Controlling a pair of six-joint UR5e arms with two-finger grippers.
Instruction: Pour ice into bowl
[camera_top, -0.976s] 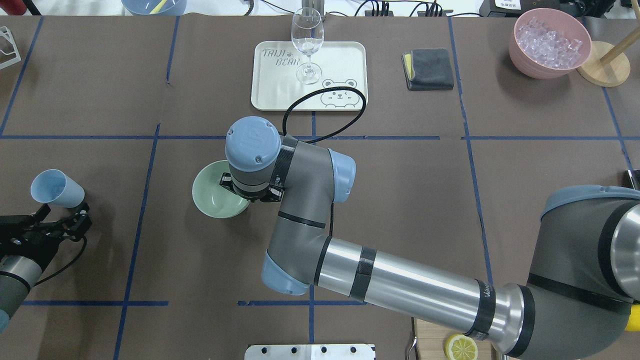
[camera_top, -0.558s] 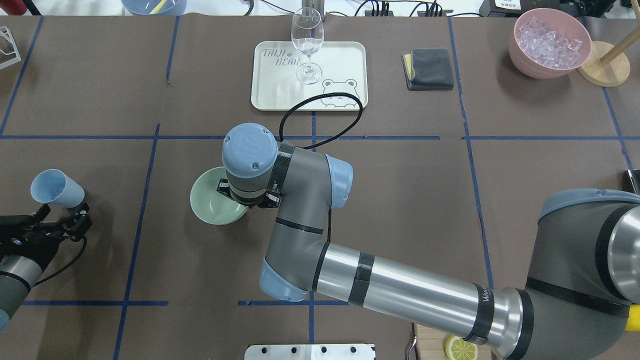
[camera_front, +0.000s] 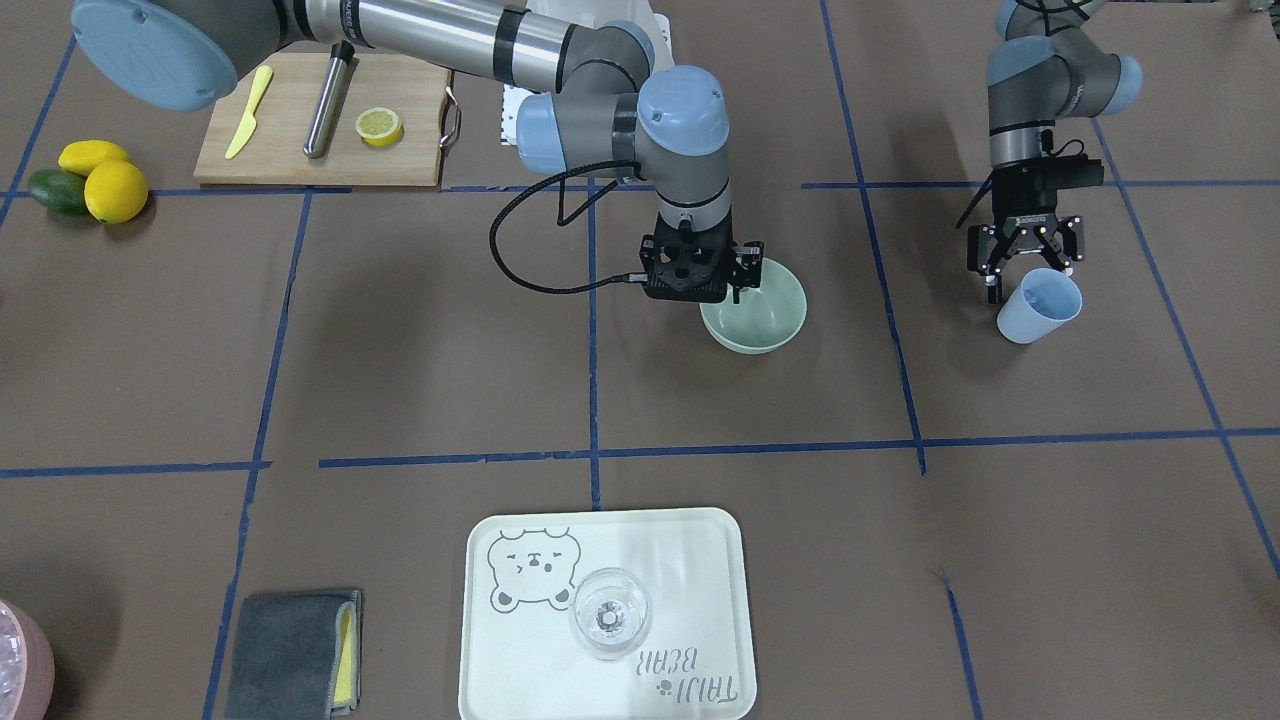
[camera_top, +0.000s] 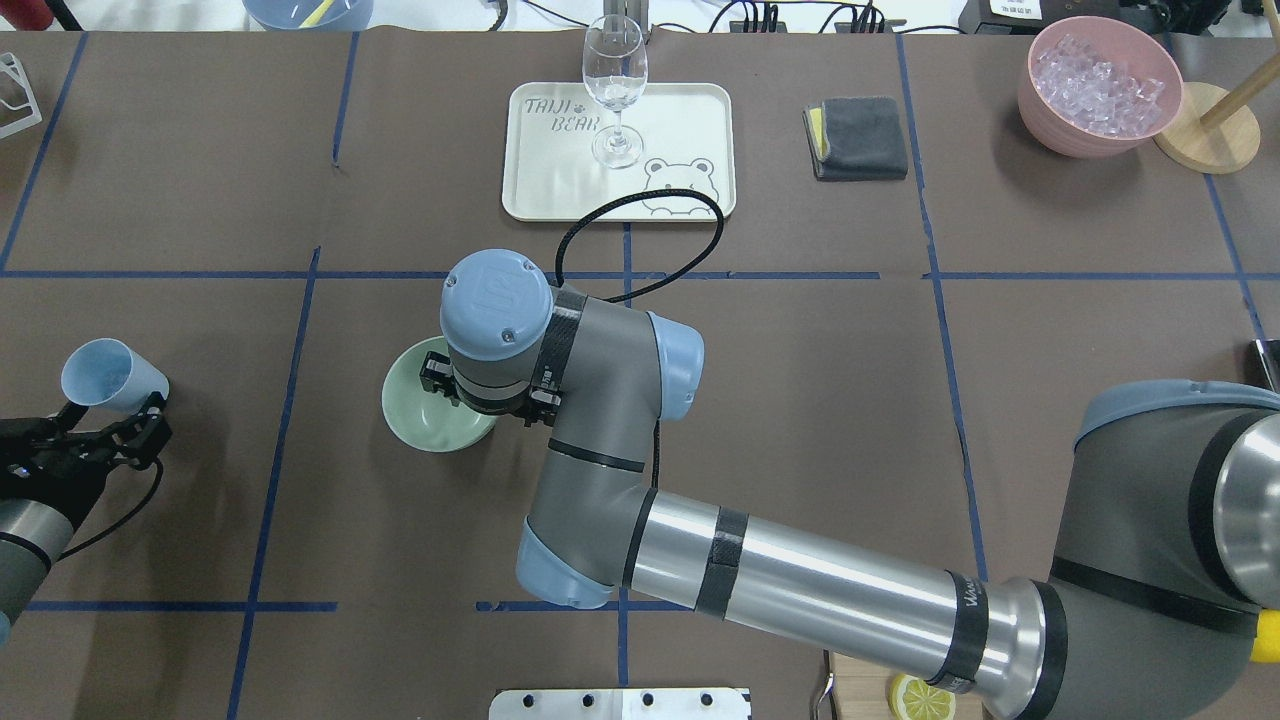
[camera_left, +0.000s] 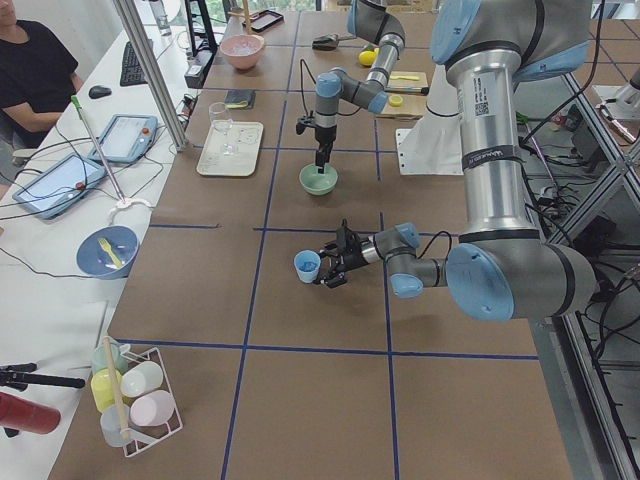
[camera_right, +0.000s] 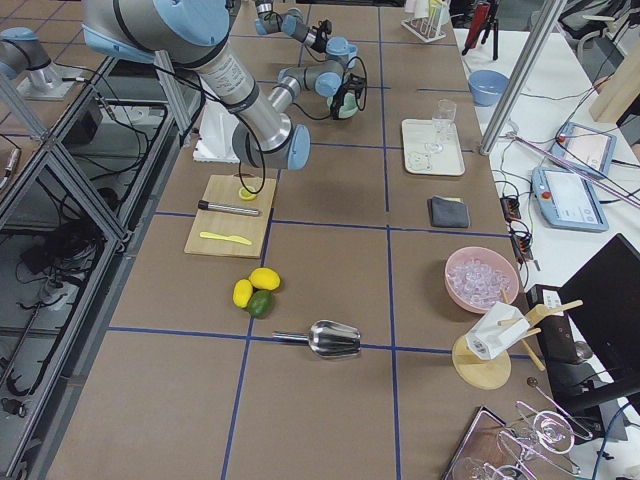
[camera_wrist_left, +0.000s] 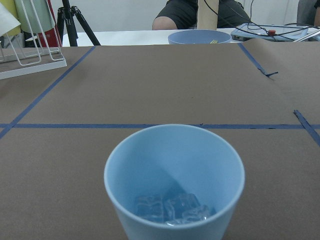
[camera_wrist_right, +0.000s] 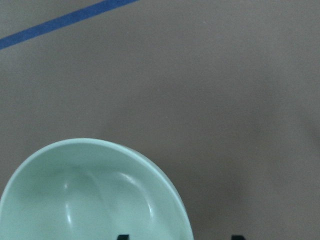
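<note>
And the left gripper clamps the tilted blue cup, ice in its bottom, well apart from the green bowl on the table, whose rim the right gripper straddles, jaws apart.

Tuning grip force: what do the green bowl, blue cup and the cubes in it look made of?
Green bowl: glazed ceramic or melamine, can't tell which; smooth, glossy, soft highlights inside. Blue cup: probably plastic; thin even wall, matte, no glare. Cubes: clear, glassy, colourless; ice or acrylic, the look leaves it open.
</note>
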